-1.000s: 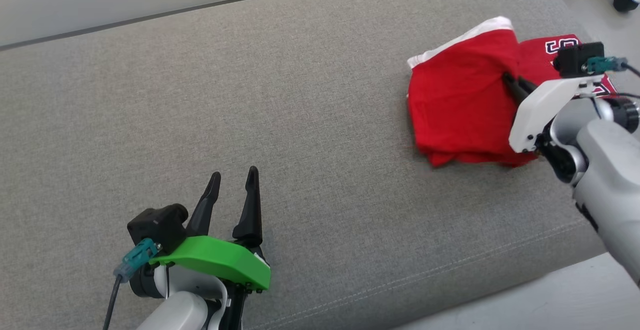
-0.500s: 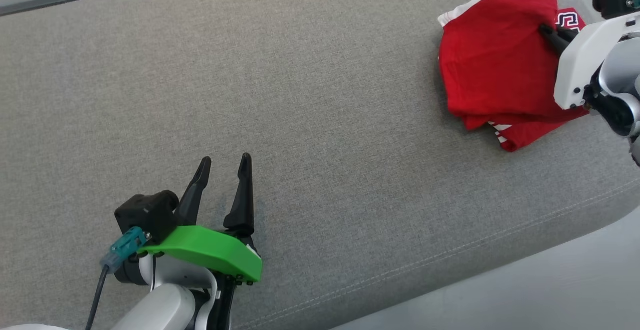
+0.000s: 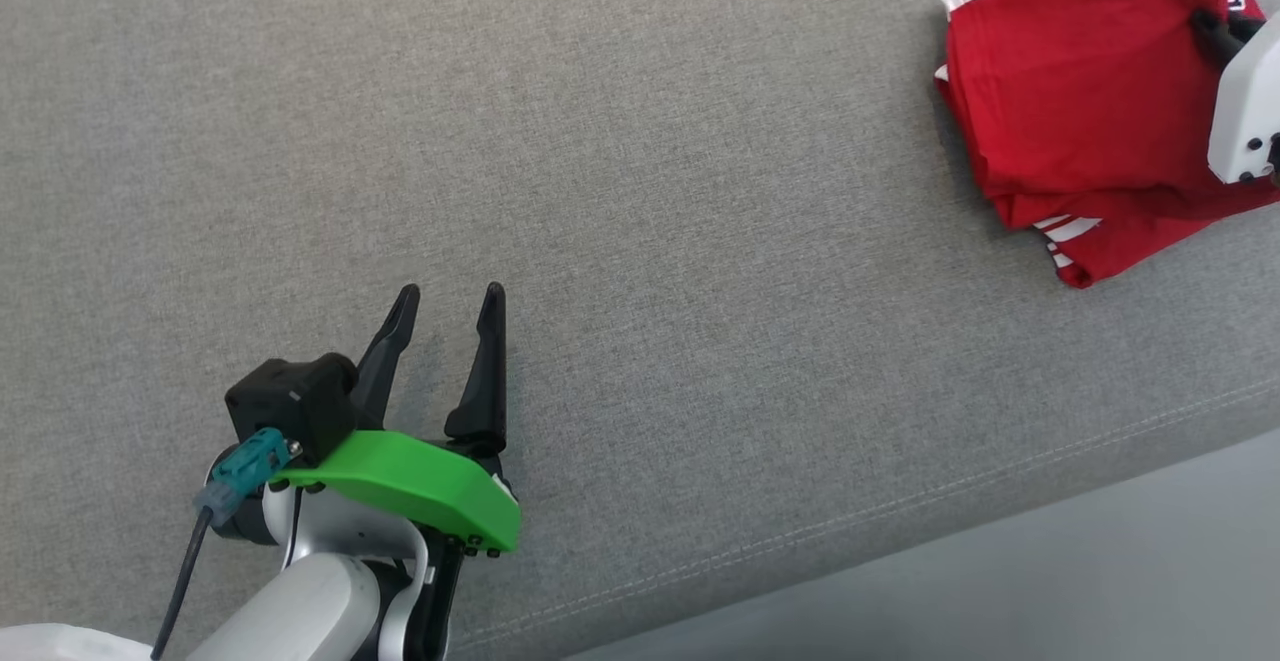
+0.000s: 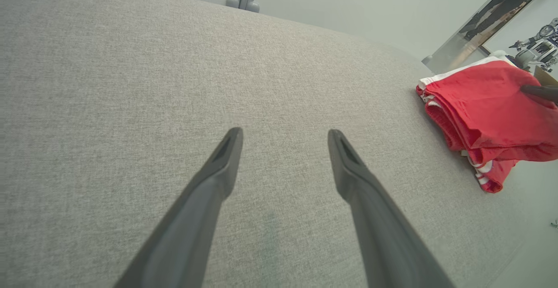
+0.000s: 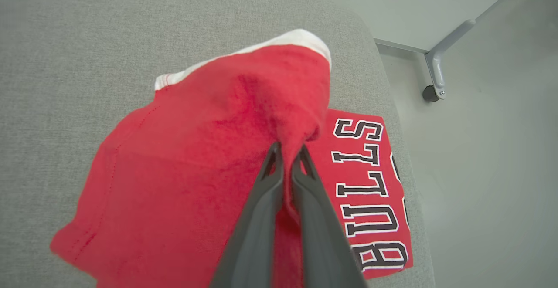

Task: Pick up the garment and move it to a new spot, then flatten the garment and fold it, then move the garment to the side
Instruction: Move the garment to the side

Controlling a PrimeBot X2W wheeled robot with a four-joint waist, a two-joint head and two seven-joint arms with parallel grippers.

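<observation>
Right wrist view gives the best look at the red knitted garment (image 5: 187, 179) with a white band and black, white-edged letters. It lies in several folded layers at the right end of the grey cloth-covered desk (image 5: 65, 39), close to the rounded corner and the edge. The right tool (image 5: 287, 150) has its two dark fingers pressed together on a raised ridge of the top layer, and the cloth rises to a small peak there, while the lettered layer below lies flat on the desk.

I judge the garment as light, soft and limp. It will sag and open when it is lifted from one point, and the layers can slide on each other. A hold on a thick fold or on the white band seems safer than on a single thin layer; for flattening, two corners are better.

In the head view the garment (image 3: 1080, 111) is at the upper right, and the left tool (image 3: 450, 293) hovers well apart from it at the lower left, with fingers spread and nothing between them. The left wrist view agrees: the fingers of the left tool (image 4: 285, 134) stand wide over bare desk (image 4: 174, 61), with the garment (image 4: 488, 109) far to the side.

The desk cover is a rough woven cloth with a stitched seam near the front edge, so I expect some friction. Beside it is a pale floor (image 5: 479, 170) and a metal leg with a small black wheel (image 5: 432, 88). A person in dark clothes (image 4: 501, 7) stands far off.
</observation>
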